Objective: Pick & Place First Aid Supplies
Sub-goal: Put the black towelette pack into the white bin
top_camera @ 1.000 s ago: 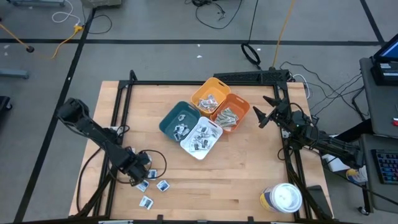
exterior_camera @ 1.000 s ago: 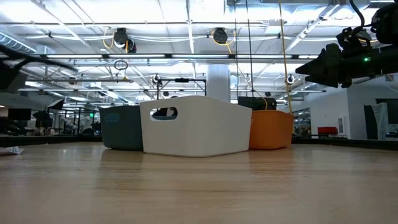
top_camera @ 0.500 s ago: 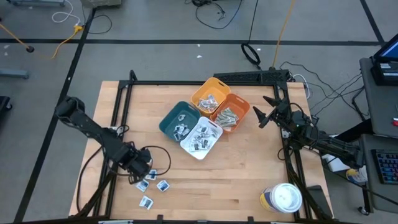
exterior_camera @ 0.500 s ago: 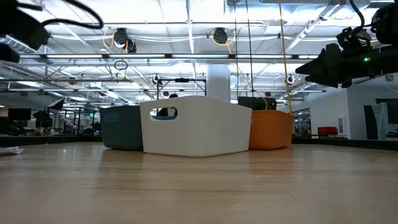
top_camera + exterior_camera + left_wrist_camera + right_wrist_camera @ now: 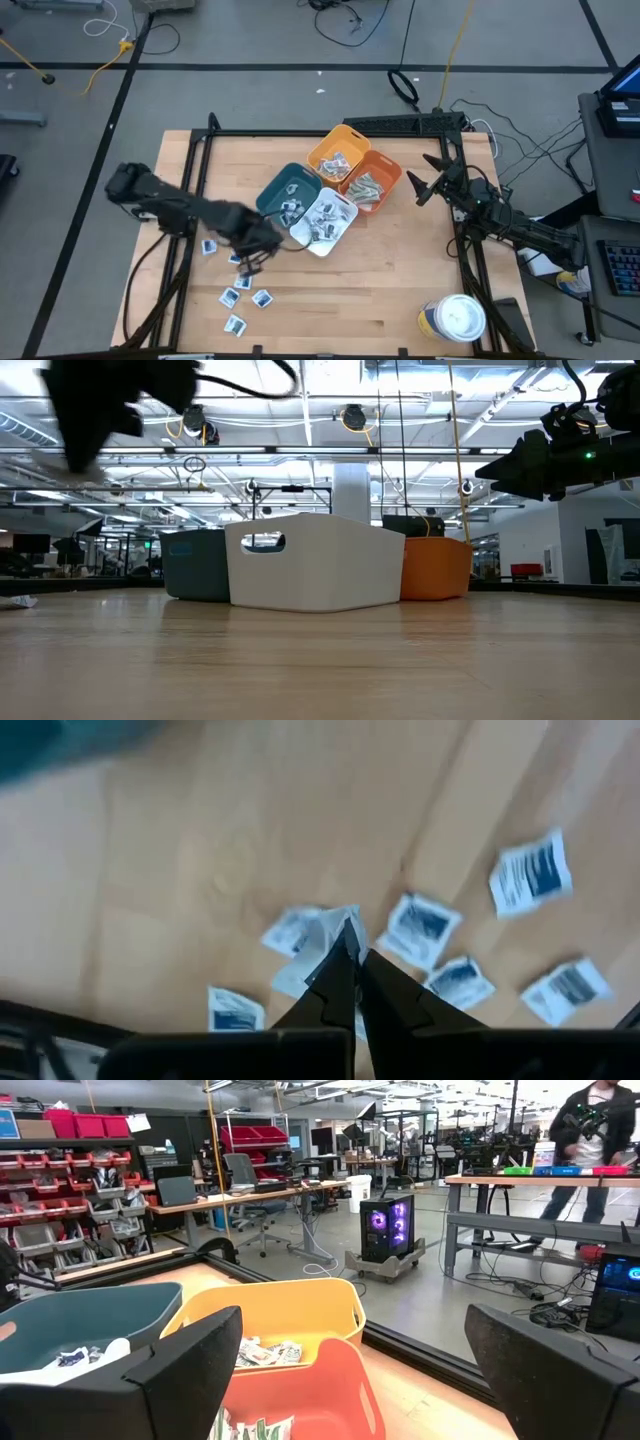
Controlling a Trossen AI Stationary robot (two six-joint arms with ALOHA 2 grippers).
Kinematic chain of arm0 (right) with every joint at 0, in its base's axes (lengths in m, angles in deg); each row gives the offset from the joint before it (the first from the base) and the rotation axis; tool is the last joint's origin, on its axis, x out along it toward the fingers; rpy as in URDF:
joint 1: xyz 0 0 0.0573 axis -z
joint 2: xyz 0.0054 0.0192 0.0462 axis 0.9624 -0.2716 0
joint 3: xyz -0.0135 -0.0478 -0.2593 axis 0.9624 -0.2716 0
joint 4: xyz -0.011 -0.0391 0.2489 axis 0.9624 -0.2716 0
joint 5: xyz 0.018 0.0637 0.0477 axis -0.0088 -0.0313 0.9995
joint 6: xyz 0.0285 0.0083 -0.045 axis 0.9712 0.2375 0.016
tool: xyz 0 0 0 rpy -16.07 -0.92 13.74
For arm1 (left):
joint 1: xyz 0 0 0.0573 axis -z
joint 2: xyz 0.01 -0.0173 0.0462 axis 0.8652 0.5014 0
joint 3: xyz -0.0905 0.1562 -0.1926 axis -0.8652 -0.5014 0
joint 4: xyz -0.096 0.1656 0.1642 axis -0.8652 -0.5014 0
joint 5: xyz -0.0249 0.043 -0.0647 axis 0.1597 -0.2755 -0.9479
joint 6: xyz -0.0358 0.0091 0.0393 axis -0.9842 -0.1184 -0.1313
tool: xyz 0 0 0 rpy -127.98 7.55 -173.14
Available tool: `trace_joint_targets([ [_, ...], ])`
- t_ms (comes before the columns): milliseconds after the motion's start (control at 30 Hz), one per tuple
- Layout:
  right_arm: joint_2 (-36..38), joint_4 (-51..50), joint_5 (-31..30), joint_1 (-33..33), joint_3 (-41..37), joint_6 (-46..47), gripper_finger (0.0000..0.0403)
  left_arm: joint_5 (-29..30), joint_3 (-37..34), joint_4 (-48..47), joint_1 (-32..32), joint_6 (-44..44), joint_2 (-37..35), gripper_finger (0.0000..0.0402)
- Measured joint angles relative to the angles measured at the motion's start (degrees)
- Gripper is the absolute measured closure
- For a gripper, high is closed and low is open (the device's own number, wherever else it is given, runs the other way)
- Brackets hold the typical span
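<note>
Pinched by one edge in the closed left jaws (image 5: 348, 945), the white packet (image 5: 325, 927) could slip and drop among the loose packets (image 5: 420, 927) on the tabletop (image 5: 250, 840) below before reaching the teal bin (image 5: 285, 190) ahead, while the right jaws (image 5: 418, 180) wait open far off.

Overhead; table-level; two, seemingly close, wrist-mounted

Left tool (image 5: 347, 948) pinched on a white packet (image 5: 322, 932), blue-marked packets (image 5: 530, 872) scattered on wooden table (image 5: 200, 850)
</note>
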Motion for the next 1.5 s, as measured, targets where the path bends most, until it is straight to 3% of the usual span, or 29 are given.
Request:
trace_joint_targets([
  [333, 0.0, 0.0, 0.0, 0.01, 0.01, 0.0, 0.0026, 0.17, 21.5, -0.58, -13.18, 12.92, 17.32, 0.0398],
  [733, 0.01, 0.0, 0.0, 0.0, 0.0, -0.01, 0.0026, -0.02, 43.22, -7.46, -20.03, 18.82, 32.82, 0.0398],
  [1233, 0.02, 0.0, 0.0, 0.0, 0.0, -0.01, 0.0026, -0.03, 45.34, 1.57, -18.32, 18.2, 40.71, 0.0396],
  [1500, 0.02, 0.0, 0.0, 0.0, 0.0, -0.01, 0.0026, 0.83, 45.34, 3.11, -18.17, 14.82, 41.03, 0.0315],
])
